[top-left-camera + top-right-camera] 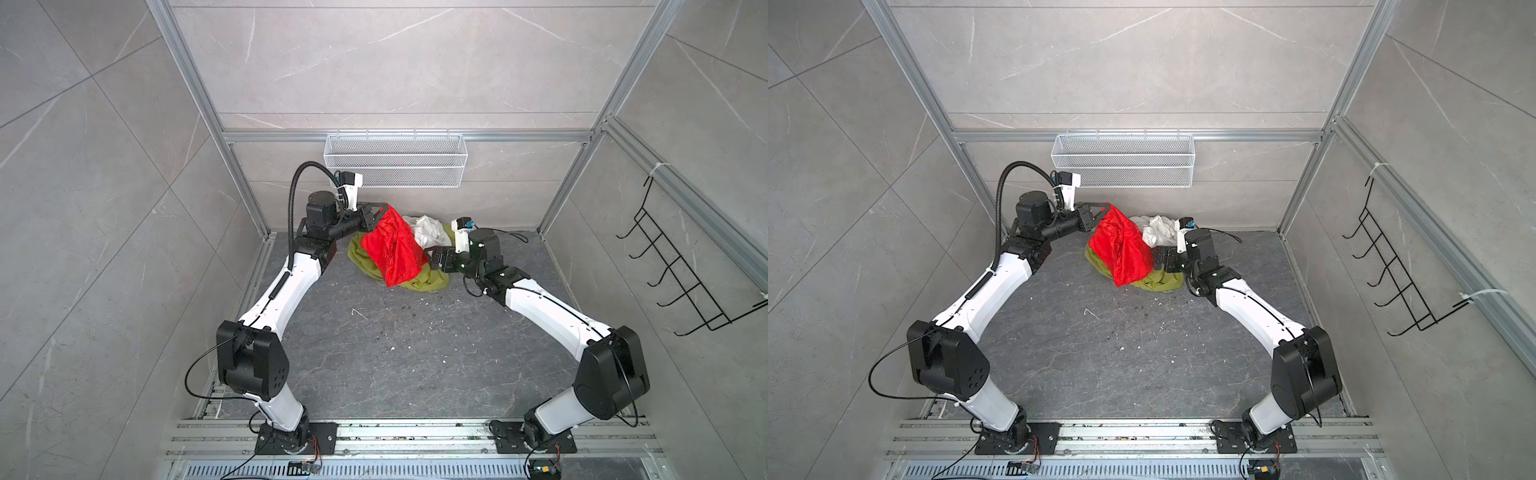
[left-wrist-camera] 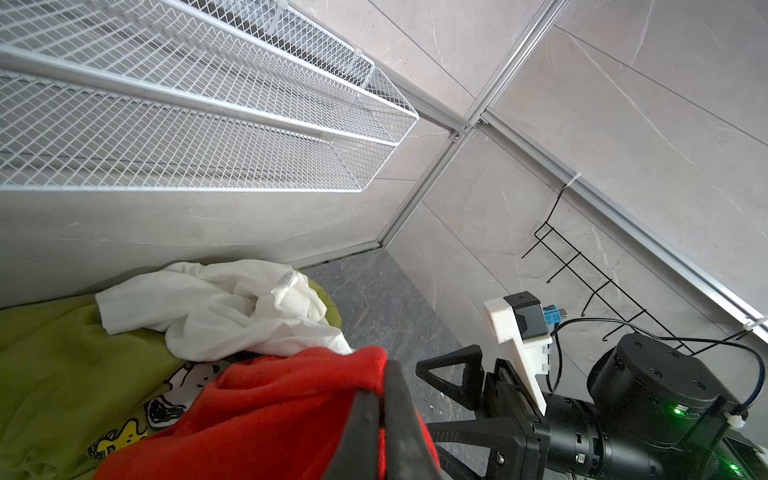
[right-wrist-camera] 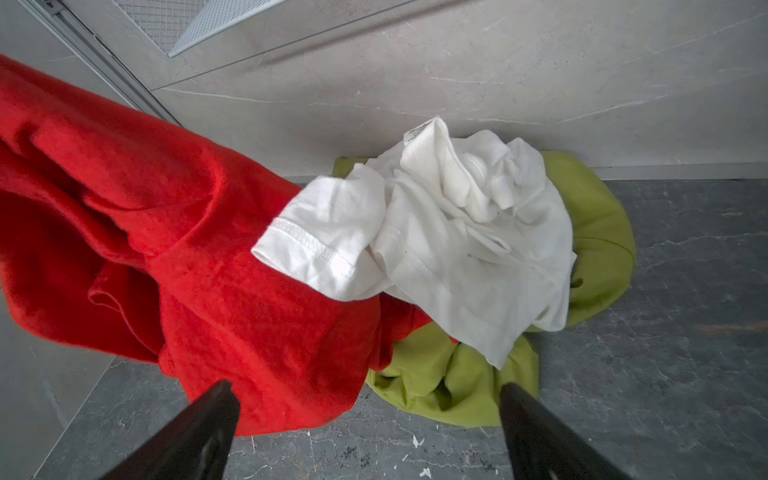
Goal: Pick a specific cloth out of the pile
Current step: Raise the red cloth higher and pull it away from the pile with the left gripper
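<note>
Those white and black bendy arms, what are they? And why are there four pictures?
They are two robot arms. Each ends in an end effector, a pincher with two fingers. Two pictures look down from above; two come from small cameras on the arms' wrists. On the dark grey stone-look tabletop sits a pile of clothes: a crumpled white cloth on a big olive-green cloth. The left end effector is shut on the top of the bright red thin cloth, holding it up while its lower part lies on the pile. The right end effector is open beside the pile, holding nothing.

Red cloth (image 1: 1121,249) in left hand (image 1: 1107,206), over pile (image 1: 1160,282)
</note>
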`<move>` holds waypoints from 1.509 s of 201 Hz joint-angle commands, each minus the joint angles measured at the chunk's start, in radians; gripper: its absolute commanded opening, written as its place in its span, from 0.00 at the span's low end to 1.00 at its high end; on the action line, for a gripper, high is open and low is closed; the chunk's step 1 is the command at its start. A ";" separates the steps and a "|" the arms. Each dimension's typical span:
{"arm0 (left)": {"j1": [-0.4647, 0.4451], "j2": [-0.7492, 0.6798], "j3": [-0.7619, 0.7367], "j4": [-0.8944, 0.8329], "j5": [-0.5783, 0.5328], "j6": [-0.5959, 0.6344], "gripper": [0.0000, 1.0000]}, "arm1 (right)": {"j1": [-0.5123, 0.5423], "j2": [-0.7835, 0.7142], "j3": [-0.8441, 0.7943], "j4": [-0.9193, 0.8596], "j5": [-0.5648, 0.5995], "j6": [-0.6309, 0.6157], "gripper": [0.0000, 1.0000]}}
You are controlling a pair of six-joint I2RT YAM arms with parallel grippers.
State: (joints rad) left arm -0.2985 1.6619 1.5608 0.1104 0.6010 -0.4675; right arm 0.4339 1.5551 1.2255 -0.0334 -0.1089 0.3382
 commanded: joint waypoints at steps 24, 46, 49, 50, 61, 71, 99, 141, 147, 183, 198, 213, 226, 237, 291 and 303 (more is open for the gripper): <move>0.006 -0.061 0.043 0.100 0.013 -0.005 0.00 | 0.015 -0.043 0.003 0.018 -0.032 -0.031 1.00; 0.005 -0.068 0.049 0.098 0.013 -0.003 0.00 | 0.021 -0.041 0.014 0.015 -0.040 -0.035 1.00; 0.005 -0.069 0.050 0.098 0.013 -0.003 0.00 | 0.021 -0.041 0.015 0.015 -0.041 -0.036 1.00; 0.005 -0.069 0.050 0.098 0.013 -0.003 0.00 | 0.022 -0.041 0.015 0.017 -0.041 -0.036 1.00; 0.006 -0.074 0.054 0.097 0.015 0.000 0.00 | 0.025 -0.042 0.017 0.017 -0.046 -0.040 1.00; 0.005 -0.077 0.058 0.096 0.013 0.000 0.00 | 0.028 -0.042 0.018 0.019 -0.051 -0.045 1.00; 0.005 -0.089 0.062 0.094 0.014 0.003 0.00 | 0.034 -0.045 0.021 0.023 -0.060 -0.054 1.00; 0.006 -0.106 0.061 0.095 0.014 0.005 0.00 | 0.042 -0.052 0.021 0.020 -0.064 -0.059 1.00; 0.006 -0.109 0.060 0.095 0.015 0.003 0.00 | 0.043 -0.052 0.022 0.021 -0.066 -0.060 1.00; 0.005 -0.119 0.059 0.104 0.015 -0.005 0.00 | 0.050 -0.057 0.015 0.024 -0.068 -0.063 1.00; 0.005 -0.120 0.061 0.113 0.019 -0.011 0.00 | 0.054 -0.059 0.011 0.026 -0.071 -0.065 1.00; 0.005 -0.123 0.067 0.119 0.022 -0.017 0.00 | 0.057 -0.063 0.008 0.033 -0.075 -0.066 1.00; 0.005 -0.125 0.071 0.123 0.022 -0.019 0.00 | 0.059 -0.065 0.006 0.035 -0.079 -0.067 1.00; 0.005 -0.128 0.076 0.123 0.028 -0.019 0.00 | 0.062 -0.067 0.003 0.041 -0.087 -0.068 1.00; 0.005 -0.148 0.088 0.130 0.028 -0.019 0.00 | 0.070 -0.080 -0.009 0.061 -0.115 -0.073 1.00; 0.005 -0.151 0.093 0.132 0.028 -0.020 0.00 | 0.074 -0.084 -0.011 0.063 -0.118 -0.074 1.00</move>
State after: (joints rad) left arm -0.2985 1.5776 1.5936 0.1406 0.6075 -0.4759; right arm 0.4965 1.5078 1.2255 -0.0025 -0.2054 0.2871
